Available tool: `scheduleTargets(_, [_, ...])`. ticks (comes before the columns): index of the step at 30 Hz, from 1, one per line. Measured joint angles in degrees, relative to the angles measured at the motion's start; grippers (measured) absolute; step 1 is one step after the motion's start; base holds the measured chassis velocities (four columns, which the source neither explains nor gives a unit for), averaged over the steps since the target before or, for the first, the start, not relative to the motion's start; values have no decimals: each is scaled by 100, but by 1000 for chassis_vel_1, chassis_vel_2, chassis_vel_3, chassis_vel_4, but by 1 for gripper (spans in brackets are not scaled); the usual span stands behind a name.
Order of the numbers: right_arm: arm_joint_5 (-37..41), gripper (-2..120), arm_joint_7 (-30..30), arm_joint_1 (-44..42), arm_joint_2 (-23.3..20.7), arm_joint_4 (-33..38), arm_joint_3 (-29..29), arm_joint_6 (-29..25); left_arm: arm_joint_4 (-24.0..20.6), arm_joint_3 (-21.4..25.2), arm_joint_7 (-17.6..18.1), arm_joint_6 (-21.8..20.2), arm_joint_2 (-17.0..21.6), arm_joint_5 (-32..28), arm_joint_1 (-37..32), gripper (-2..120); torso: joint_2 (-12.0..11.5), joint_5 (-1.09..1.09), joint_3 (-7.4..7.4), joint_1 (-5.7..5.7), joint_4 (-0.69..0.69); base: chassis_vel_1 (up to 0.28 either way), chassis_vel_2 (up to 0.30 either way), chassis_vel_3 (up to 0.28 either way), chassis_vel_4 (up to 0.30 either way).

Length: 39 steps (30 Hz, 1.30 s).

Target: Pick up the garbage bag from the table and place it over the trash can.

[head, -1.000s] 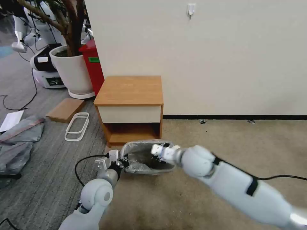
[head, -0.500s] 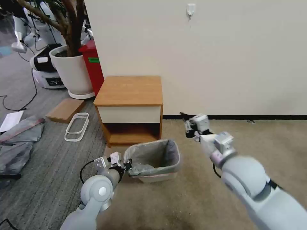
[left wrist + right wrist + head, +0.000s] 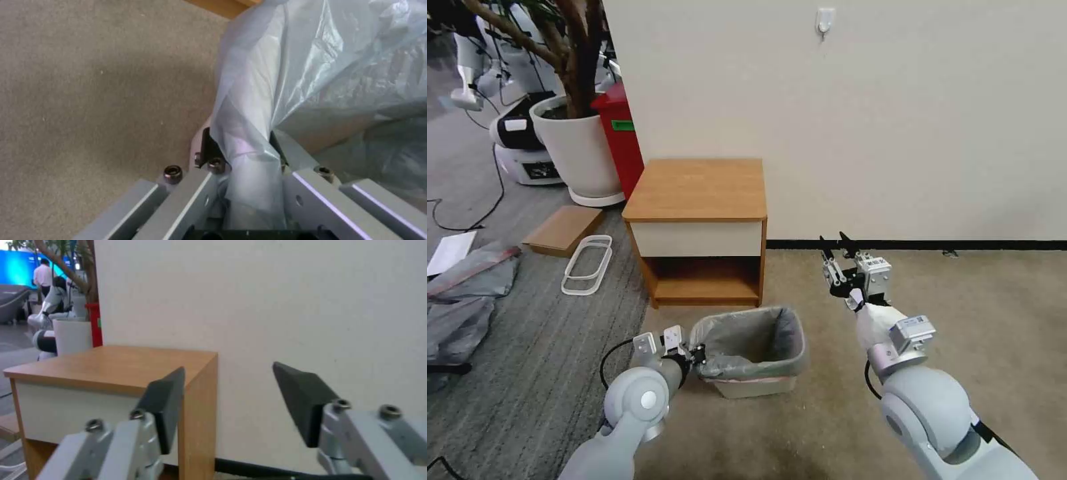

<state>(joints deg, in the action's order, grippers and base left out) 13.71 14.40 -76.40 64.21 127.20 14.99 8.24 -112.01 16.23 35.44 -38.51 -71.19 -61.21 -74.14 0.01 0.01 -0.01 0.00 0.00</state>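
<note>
The cream trash can [image 3: 757, 385] stands on the carpet in front of the table [image 3: 697, 190], whose top is bare. The grey garbage bag [image 3: 747, 333] lines the can and folds over its rim. My left gripper [image 3: 697, 353] is at the can's left rim, shut on the bag's folded edge. In the left wrist view the crinkly garbage bag [image 3: 320, 66] runs down between the left gripper [image 3: 242, 150] fingers. My right gripper [image 3: 837, 248] hangs open and empty to the right of the table, pointing at the wall. In the right wrist view the right gripper [image 3: 227, 403] is open, with the table [image 3: 111, 363] beyond it.
A white plant pot [image 3: 577, 147] and a tall red bin [image 3: 624, 133] stand behind the table's left side. A wooden board [image 3: 564, 227], white frames [image 3: 588, 263] and flat grey bags [image 3: 467, 287] lie on the floor at left. The wall is close behind.
My right gripper came out of the can's mouth and swung up and to the right, ending open near the wall. The can with the bag slid slightly nearer, the left gripper still on it.
</note>
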Motion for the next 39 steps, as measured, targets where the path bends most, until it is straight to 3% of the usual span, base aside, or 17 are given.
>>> scheduleTargets(2, [-22,68,-15,-20,24,-17,14,0,4,-20,31,0,-3,17,1,13,0,0,0,0,0,0,0,0,0])
scheduleTargets(4, [-24,69,-19,-24,25,-19,14,0,4,-23,38,1,-4,18,1,15,0,0,0,0,0,0,0,0,0])
scheduleTargets(5, [-35,78,-30,-46,28,-26,16,-2,2,-31,60,1,-6,20,-1,23,0,0,0,0,0,0,0,0,0])
scheduleTargets(8, [-41,84,-34,-56,31,-29,20,-6,-6,-34,67,1,-6,21,-5,30,0,0,1,0,0,0,0,0,0])
scheduleTargets(10, [-49,95,-45,-57,28,-34,47,-9,-71,-33,65,-2,1,17,-14,43,0,-1,1,0,0,0,0,0,0])
scheduleTargets(23, [-30,96,-51,-73,16,-42,130,-26,-360,110,-354,46,93,10,-88,86,-1,-1,1,0,0,0,0,0,0])
scheduleTargets(25, [55,96,-51,-103,21,-41,175,-82,-428,186,-514,140,134,40,-125,95,0,-1,1,0,-1,0,0,0,0])
scheduleTargets(27, [266,100,-109,-189,38,-2,341,-165,-576,361,-996,382,220,422,-237,99,-1,-1,1,0,0,0,0,0,0])
scheduleTargets(28, [266,100,-109,-189,38,-2,341,-165,-576,361,-996,382,220,422,-237,99,-1,-1,1,0,0,0,0,0,0])
scheduleTargets(32, [305,100,-346,-533,82,92,872,-500,-887,847,-1917,1439,404,1996,-616,100,-1,0,0,0,-2,0,0,0,0])
scheduleTargets(33, [305,100,-346,-533,82,92,872,-500,-887,847,-1917,1439,404,1996,-616,100,-1,0,0,0,-2,0,0,0,0])
scheduleTargets(35, [140,100,-429,-868,157,113,1146,-874,-1022,1219,-2431,2359,392,2934,-1079,100,-2,-1,1,0,-1,0,0,0,0])
scheduleTargets(36, [140,100,-429,-868,157,113,1146,-874,-1022,1219,-2431,2359,392,2934,-1079,100,-2,-1,1,0,-1,0,0,0,0])
scheduleTargets(39, [-194,100,-569,-1232,455,52,1487,-1197,-1093,1826,-3009,3600,68,3888,-1739,100,-1,-1,0,0,-1,0,0,0,0])
